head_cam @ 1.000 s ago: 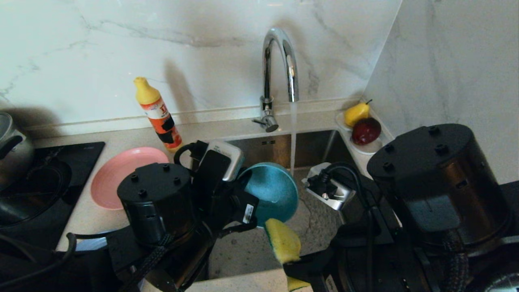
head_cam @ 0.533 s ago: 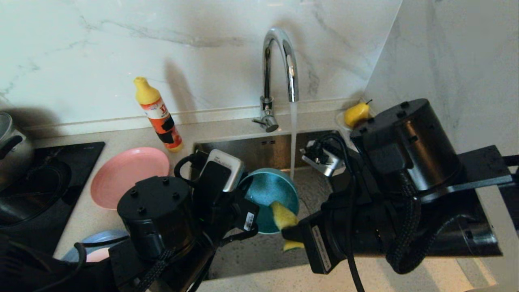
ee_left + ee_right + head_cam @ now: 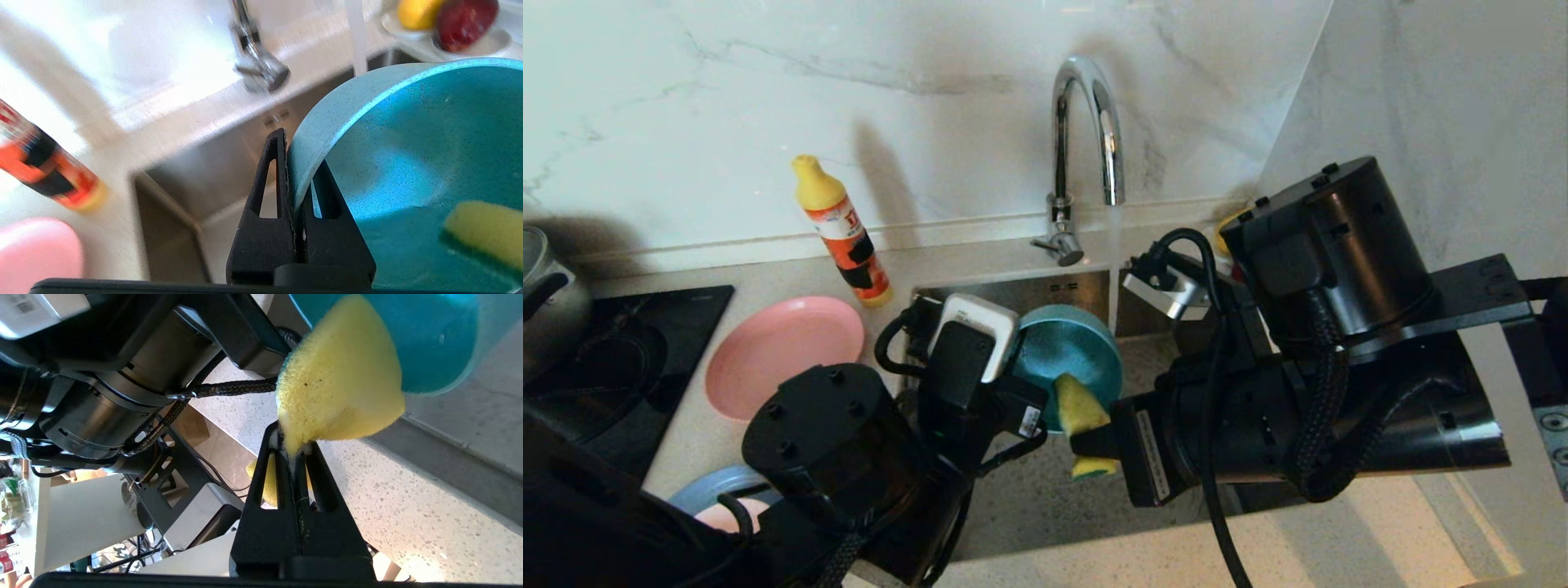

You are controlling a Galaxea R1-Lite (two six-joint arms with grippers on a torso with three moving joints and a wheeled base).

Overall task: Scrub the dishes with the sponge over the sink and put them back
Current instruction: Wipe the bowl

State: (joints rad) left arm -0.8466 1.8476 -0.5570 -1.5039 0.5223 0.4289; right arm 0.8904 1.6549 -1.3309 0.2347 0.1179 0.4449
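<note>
sponge (image 3: pixel 1080 406) sits clenched in the right gripper (image 3: pixel 1094 441), its yellow face pressed against the inside of the teal bowl (image 3: pixel 1072 359), which lies just left and far of those fingers. left gripper (image 3: pixel 1021 392) is clamped on the bowl's left rim, holding it tilted over the sink (image 3: pixel 1045 506), opening toward the right arm, so the scrub looks set to run leftward across the bowl's hollow. beyond, tap (image 3: pixel 1086 131) runs water; the orange bottle (image 3: pixel 840 230) has a label too small to read.

Dim head view, hard shadows on marble wall (image 3: pixel 768 98), left wrist background blurred
</note>
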